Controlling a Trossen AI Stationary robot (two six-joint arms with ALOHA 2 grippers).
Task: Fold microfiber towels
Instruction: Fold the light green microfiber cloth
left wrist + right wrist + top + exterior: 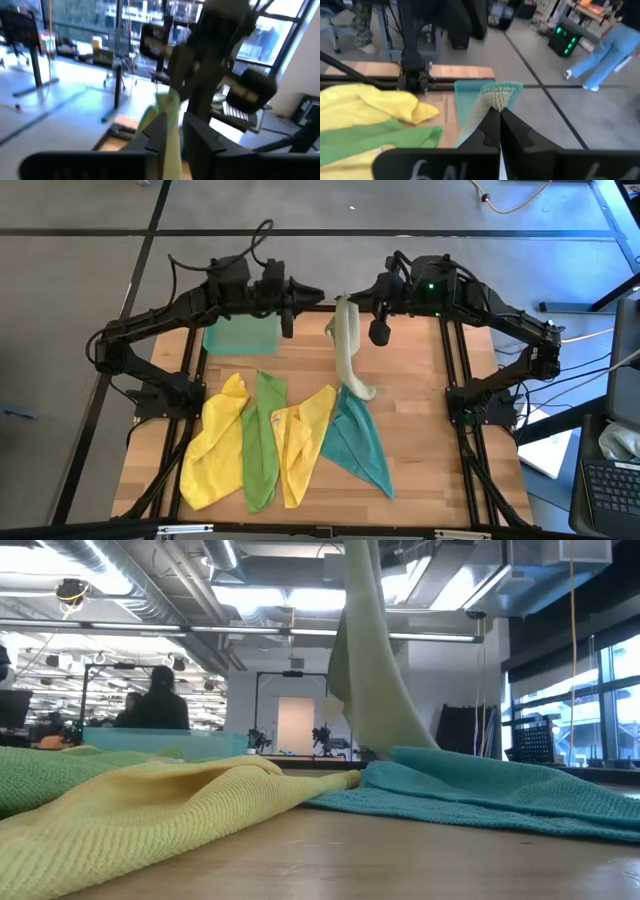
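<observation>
Pale olive-green towel (347, 345): I see it lifted above the far middle of the table, one corner pinched in my right gripper (496, 114), whose fingers are closed tight on the cloth. It hangs down in a long strip, and its lower end rests on the teal towel (358, 442). From the low view the strip drops from above the picture onto the teal cloth.

Left gripper (176, 131): raised at the far side, facing the right one, with its fingers set narrowly apart, just short of the same hanging olive strip.

Four towels lie crumpled in a row on the wooden table (430, 420). From my left: a yellow towel (215, 440), a bright green towel (263, 440), a second yellow towel (300, 435) and the teal one, each overlapping or touching its neighbour.

Translucent teal tray (242, 335): at the far left of the table, under the left arm, apart from the towels.

Background: a person (157, 700) stands in the room beyond the table.
</observation>
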